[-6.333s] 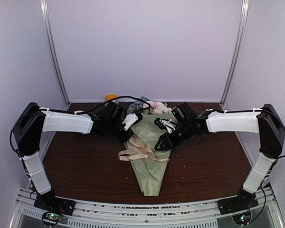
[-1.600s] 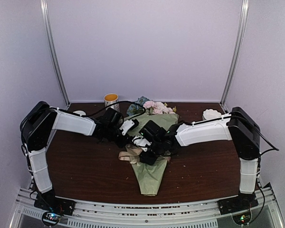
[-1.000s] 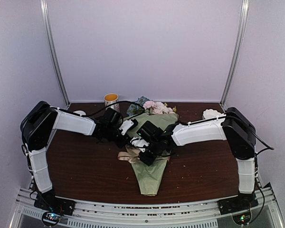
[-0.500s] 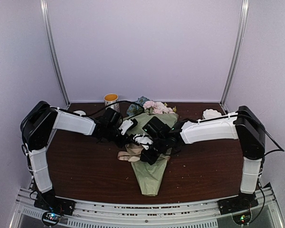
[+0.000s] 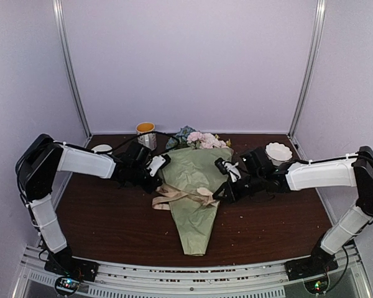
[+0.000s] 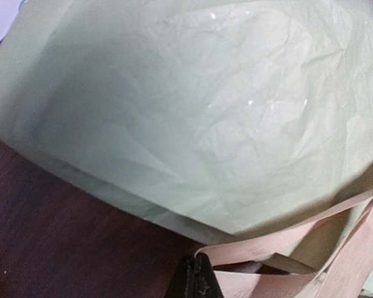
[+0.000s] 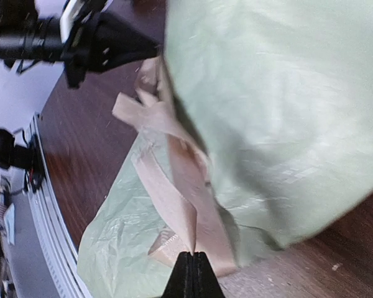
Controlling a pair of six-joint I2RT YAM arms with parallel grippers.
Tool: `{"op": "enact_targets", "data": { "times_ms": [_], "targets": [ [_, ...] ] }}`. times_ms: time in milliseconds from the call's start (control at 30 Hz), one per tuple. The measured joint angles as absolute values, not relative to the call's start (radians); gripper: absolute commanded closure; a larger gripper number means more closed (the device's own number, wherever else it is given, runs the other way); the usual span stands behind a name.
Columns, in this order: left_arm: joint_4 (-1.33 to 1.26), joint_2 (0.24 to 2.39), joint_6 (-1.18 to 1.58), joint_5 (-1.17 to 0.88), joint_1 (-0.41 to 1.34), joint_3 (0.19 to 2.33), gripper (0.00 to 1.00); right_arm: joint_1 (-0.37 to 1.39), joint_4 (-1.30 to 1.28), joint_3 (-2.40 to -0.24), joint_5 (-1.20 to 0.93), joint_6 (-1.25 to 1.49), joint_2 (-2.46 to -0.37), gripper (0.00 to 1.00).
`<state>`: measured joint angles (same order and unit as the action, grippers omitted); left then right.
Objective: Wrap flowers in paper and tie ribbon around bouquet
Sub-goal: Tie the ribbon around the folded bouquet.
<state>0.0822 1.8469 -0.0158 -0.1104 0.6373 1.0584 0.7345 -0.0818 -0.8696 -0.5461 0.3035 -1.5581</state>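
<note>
table [image 5: 105, 226]: bare wood either side of the bouquet's [image 5: 196, 180] near tip; cup [image 5: 145, 130] and bowl [image 5: 278, 151] by the far edge.
bouquet: centre, blooms far.
ribbon [image 5: 181, 196]: across the cone.
left gripper [image 6: 196, 282]: at the cone's left edge, clenched on a ribbon strand.
right gripper [image 7: 191, 276]: at the right edge, likewise.

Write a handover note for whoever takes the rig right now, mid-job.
The bouquet lies on the table, flowers at its far end.
Left gripper: jaws shut on the ribbon, left of the bouquet.
Right gripper: jaws shut on a ribbon strand at its right.
Done: flowers wrapped.
Left: ribbon crosses the bouquet loosely, no bow seen; tighten and tie.
</note>
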Motion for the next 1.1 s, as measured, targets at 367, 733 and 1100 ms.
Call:
{"op": "enact_targets", "data": {
  "times_ms": [367, 733, 1100],
  "targets": [
    [0.141, 1.717, 0.108, 0.036, 0.543, 0.9, 1.0, 0.328, 0.197, -0.617, -0.518, 0.612, -1.436, 1.0],
    [0.18, 1.602, 0.287, 0.039, 0.484, 0.737, 1.0, 0.069, 0.281, -0.398, -0.516, 0.709, -1.416, 1.0],
    [0.123, 1.558, 0.402, -0.045, 0.348, 0.672, 1.0, -0.189, 0.066, -0.379, -0.484, 0.641, -1.115, 1.0]
  ]
}}
